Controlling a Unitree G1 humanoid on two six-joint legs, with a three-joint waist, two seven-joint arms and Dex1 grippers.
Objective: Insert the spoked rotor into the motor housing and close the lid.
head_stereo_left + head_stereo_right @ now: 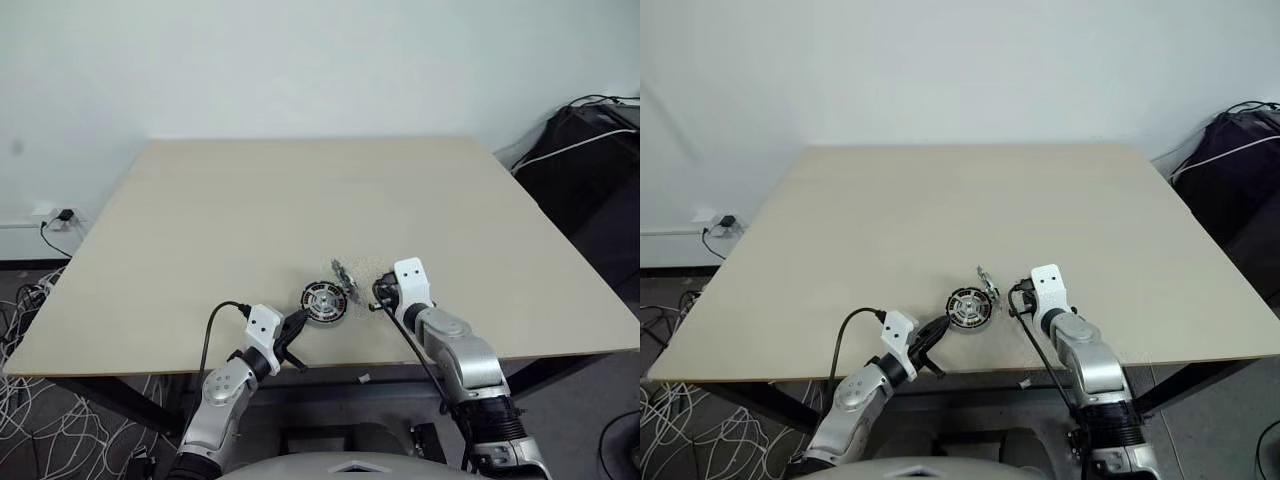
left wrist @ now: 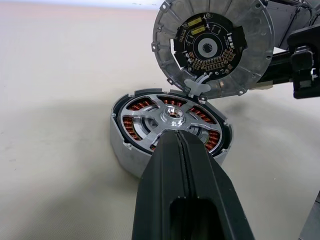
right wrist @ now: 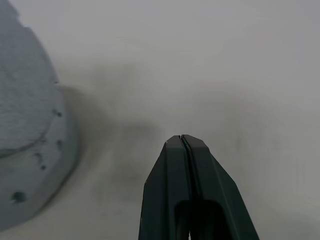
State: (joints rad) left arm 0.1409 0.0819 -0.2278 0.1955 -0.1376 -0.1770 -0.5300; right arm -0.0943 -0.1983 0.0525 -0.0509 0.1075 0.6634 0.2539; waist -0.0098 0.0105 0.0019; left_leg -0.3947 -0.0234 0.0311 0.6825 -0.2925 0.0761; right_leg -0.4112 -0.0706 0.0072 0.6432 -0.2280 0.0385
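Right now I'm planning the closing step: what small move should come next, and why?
Probably nudge the right claw against the lid to tip it down. The lid stands open, hinged at the rim of the motor housing, with the spoked rotor already seated inside. Both claws are shut, the left claw resting by the housing.

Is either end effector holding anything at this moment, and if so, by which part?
Nothing is held. The left end effector is shut, its tip at the motor housing, where the spoked rotor sits. The right end effector is shut beside the raised lid.
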